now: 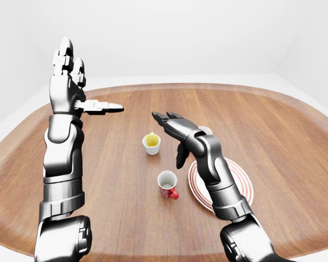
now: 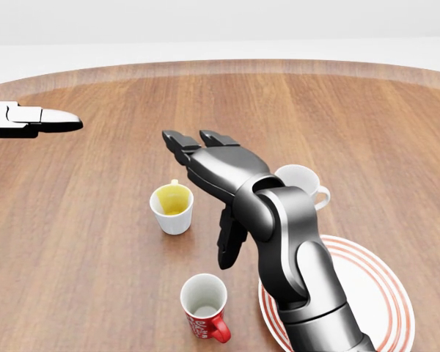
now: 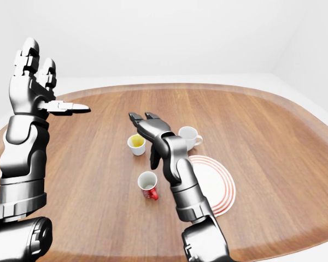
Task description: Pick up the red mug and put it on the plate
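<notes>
The red mug (image 2: pixel 204 308) stands upright near the bottom of the head view, white inside, handle to the lower right. Right of it lies the white plate (image 2: pixel 385 293) with red rings, partly covered by my right forearm. My right hand (image 2: pixel 205 199) hovers open above the table, between the red mug and a yellow-lined cup, fingers pointing up-left and thumb hanging down just above the mug. It touches nothing. My left hand (image 1: pixel 79 82) is raised high at the left, open and empty.
A white cup with a yellow inside (image 2: pixel 172 207) stands up-left of the red mug. A white mug (image 2: pixel 302 182) sits just above the plate. The round wooden table (image 1: pixel 273 125) spreads widely around them.
</notes>
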